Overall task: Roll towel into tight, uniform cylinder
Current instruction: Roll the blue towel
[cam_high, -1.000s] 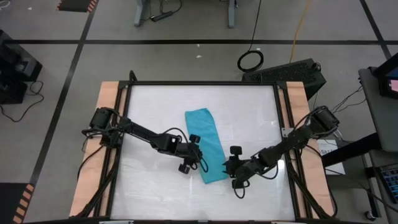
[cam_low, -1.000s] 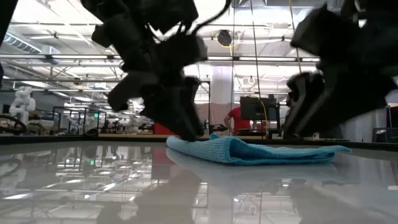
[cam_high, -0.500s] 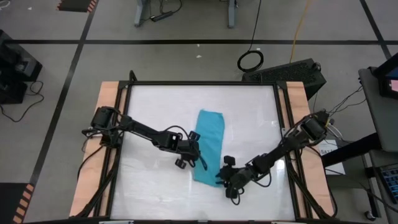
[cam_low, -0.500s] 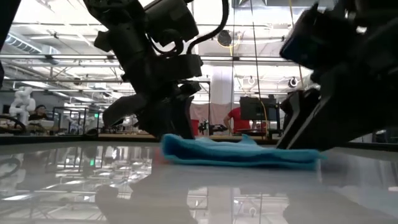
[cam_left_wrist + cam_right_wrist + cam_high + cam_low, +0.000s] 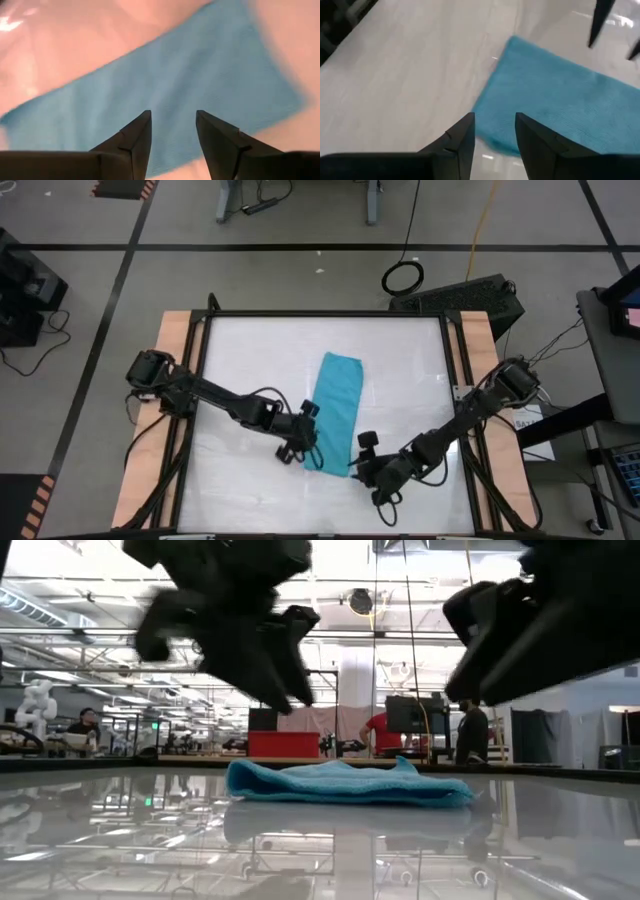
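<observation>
The turquoise towel (image 5: 334, 408) lies flat on the white tabletop as a long narrow strip, its near end slanting toward the left. It also shows in the low view (image 5: 345, 783). My left gripper (image 5: 306, 444) is open, just left of the towel's near end and above it (image 5: 172, 116). My right gripper (image 5: 360, 464) is open, just right of the near end, with the towel's near corner (image 5: 502, 135) ahead of its fingers (image 5: 495, 117). In the low view both grippers (image 5: 285, 660) (image 5: 490, 645) hang well above the cloth.
The tabletop (image 5: 250, 360) has wooden side rails (image 5: 175, 380) on its left and right. There is bare table on both sides of the towel and beyond its far end. People and equipment (image 5: 383, 730) stand in the room beyond the table.
Both grippers were down at the towel's near end and have risen clear of it. The towel's near end has swung toward the table's left, while its far end moved slightly right, so the strip now slants the other way. It lies flatter.
</observation>
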`<move>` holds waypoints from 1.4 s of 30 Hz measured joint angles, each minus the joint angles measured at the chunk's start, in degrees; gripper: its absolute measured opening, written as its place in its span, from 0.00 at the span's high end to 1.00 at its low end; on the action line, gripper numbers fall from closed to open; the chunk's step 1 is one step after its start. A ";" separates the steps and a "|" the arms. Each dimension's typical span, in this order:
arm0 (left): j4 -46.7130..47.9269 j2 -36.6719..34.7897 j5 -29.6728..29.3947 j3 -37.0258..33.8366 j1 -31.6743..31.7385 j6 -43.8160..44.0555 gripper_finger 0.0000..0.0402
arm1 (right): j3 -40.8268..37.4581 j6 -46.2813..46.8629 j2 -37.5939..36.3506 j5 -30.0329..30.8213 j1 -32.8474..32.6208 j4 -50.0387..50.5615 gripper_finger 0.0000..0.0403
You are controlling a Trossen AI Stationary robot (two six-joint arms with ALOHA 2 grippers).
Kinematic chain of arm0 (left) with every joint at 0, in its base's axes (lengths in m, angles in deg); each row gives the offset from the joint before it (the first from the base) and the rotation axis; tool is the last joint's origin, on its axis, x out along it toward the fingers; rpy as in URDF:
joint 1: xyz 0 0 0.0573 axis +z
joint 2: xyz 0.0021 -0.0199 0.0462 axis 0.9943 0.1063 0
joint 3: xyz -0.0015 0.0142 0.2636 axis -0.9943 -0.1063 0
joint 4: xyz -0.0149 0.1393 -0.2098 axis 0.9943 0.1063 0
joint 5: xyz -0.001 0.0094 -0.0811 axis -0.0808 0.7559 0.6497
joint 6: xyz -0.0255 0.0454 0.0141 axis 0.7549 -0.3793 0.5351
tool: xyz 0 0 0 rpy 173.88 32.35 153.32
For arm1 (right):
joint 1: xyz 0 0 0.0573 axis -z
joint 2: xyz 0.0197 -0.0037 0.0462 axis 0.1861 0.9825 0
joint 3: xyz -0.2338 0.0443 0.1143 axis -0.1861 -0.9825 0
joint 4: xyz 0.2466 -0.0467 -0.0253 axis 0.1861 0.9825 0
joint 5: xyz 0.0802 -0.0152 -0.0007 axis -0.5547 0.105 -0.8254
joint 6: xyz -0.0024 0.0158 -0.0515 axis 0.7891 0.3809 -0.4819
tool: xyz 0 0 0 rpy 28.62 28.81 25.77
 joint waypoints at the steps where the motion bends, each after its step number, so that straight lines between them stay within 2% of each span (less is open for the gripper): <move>1: 1.00 -0.06 1.65 -0.03 -0.69 0.44 0.60 | 0.02 -1.68 0.71 -0.03 -0.35 -0.38 0.67; 4: 1.74 0.46 4.78 -0.09 -2.96 1.57 0.60 | -0.10 -5.39 3.08 0.00 -1.20 0.27 0.66; 8: 1.48 1.71 5.05 -0.15 -5.48 1.56 0.60 | -0.09 -8.03 5.99 0.34 -1.21 -0.98 0.63; 15: 1.63 4.37 2.63 -0.14 -7.63 0.14 0.60 | 0.11 -15.23 8.08 2.46 -0.52 -3.50 0.63; 22: 0.54 8.89 0.05 0.00 -8.12 -0.03 0.60 | 0.13 -16.30 9.00 3.12 0.47 -3.75 0.67; 28: -0.37 9.94 -1.08 0.08 -8.45 0.27 0.60 | 0.26 -15.27 10.59 3.62 1.03 -4.59 0.74; 34: -2.45 10.08 -2.01 -0.04 -9.08 1.73 0.61 | 0.26 -11.47 10.88 3.84 1.16 -4.45 0.87; 38: -3.38 10.22 -2.65 -0.09 -9.69 3.43 0.68 | 0.19 -7.26 10.98 4.44 1.18 -4.36 0.97; 42: -4.01 10.33 -3.17 -0.15 -10.45 5.76 0.79 | 0.17 -2.89 10.98 4.64 1.22 -4.28 0.98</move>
